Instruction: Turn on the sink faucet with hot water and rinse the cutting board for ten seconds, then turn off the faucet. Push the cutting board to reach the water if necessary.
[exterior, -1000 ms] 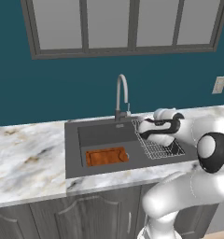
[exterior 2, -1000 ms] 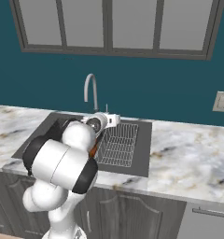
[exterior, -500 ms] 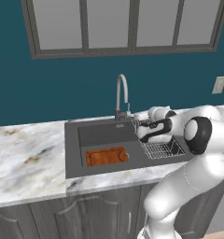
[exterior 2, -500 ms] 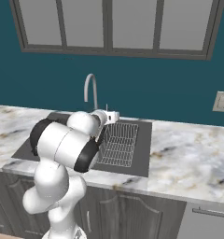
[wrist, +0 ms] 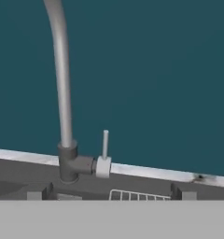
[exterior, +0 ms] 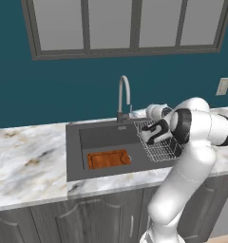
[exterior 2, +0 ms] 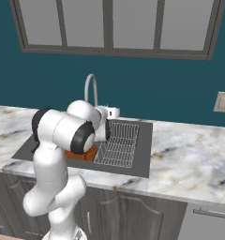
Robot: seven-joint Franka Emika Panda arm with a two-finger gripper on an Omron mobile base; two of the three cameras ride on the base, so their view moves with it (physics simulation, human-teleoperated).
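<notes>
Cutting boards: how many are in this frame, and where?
1. The cutting board lies flat on the floor of the sink, at its front, left of the wire dish rack. The arm blocks part of the basin, so something may be hidden.

In the right view the arm hides most of the cutting board [exterior 2: 81, 153]; in the hand view the faucet [wrist: 62, 93] spout runs off the top edge.

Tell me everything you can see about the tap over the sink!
The sink faucet is a tall, slim, grey metal pipe that curves over at the top like a hook. It stands upright on a short dark base at the back rim of the sink. A small pale lever points straight up beside the base. No water runs. Nothing touches it.
</notes>
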